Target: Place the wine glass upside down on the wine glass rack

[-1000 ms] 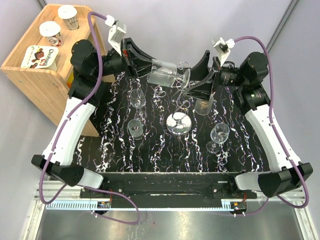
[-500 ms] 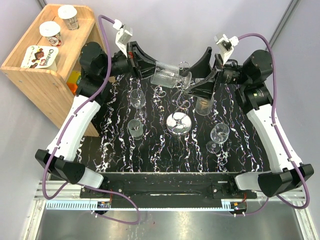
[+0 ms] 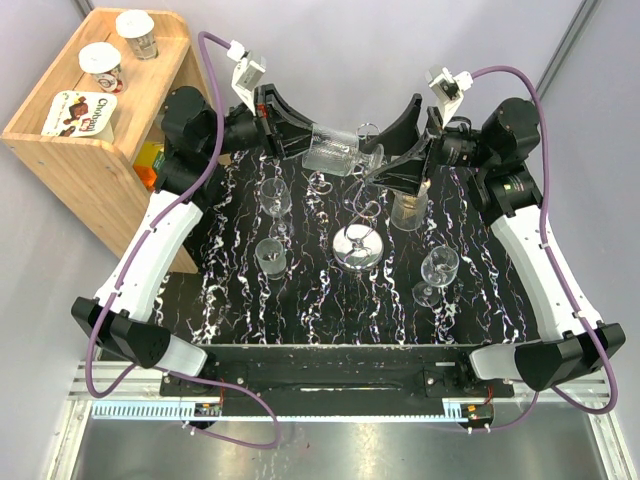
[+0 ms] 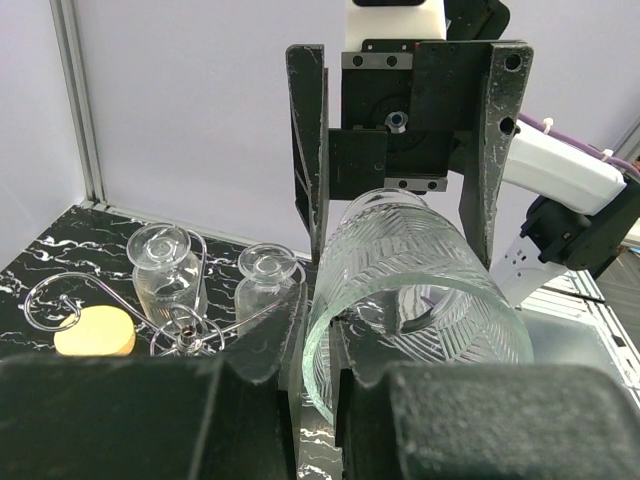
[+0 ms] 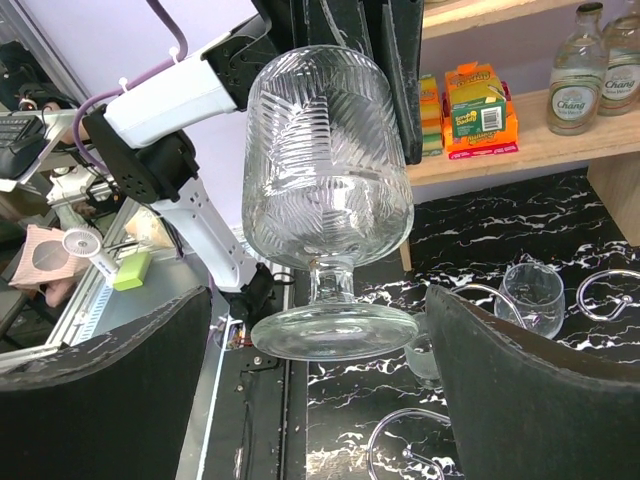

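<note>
A cut-pattern wine glass [image 3: 335, 150] hangs sideways in the air above the back of the table. My left gripper [image 3: 308, 145] is shut on its rim, one finger inside the bowl and one outside [image 4: 318, 340]. My right gripper [image 3: 380, 160] stands open, its two fingers on either side of the glass's round foot [image 5: 335, 330] without touching it. The wine glass rack [image 3: 357, 248] stands just below, a chrome disc base with a thin post and curled wire arms [image 4: 185, 335]. Its loops [image 5: 410, 440] show under the foot in the right wrist view.
Other glasses stand on the black marbled table: two left of the rack [image 3: 277, 197] [image 3: 270, 255], one to its right [image 3: 438, 268], a tumbler [image 3: 408, 210] under my right gripper. A wooden shelf [image 3: 75, 140] with yogurt cups stands at the far left.
My left arm carried the glass slightly right, then nearly stopped. My right gripper has stayed in place with its fingers flanking the glass's foot, and its jaws have narrowed a little.
</note>
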